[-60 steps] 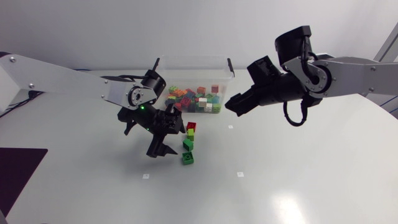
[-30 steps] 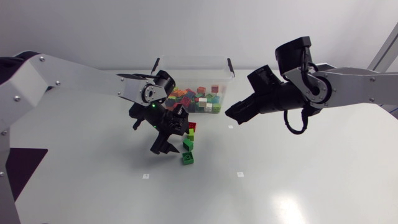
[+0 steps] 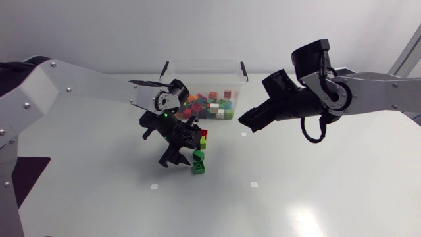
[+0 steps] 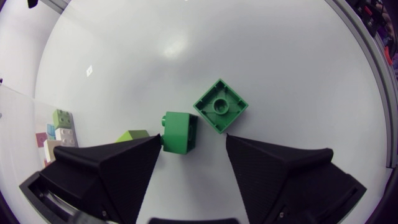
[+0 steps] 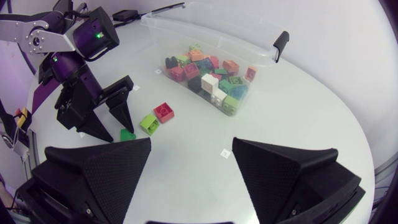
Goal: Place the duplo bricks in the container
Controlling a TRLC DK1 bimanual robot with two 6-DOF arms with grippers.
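Several loose bricks lie in front of the clear container [image 3: 237,71]: a red brick [image 3: 202,133], a lime brick [image 3: 202,141] and two green bricks [image 3: 197,155] [image 3: 198,167]. My left gripper [image 3: 181,157] is down at them. In the left wrist view, one green brick [image 4: 180,132] lies on its side between the open fingers of the left gripper [image 4: 193,138]; it is against one finger, with a gap to the other. The second green brick [image 4: 221,104] lies just ahead. My right gripper [image 3: 243,120] hovers open and empty to the right of the container [image 5: 261,46].
The container holds many mixed-colour bricks [image 3: 210,105] and has black handles [image 5: 282,42] at its ends. The red brick [image 5: 163,111] and lime brick [image 5: 149,124] lie between the container and my left gripper [image 5: 106,121].
My left gripper lowered slightly at the loose bricks and came around a green one, its fingers narrowing. The right arm shifted slightly at first, then held.
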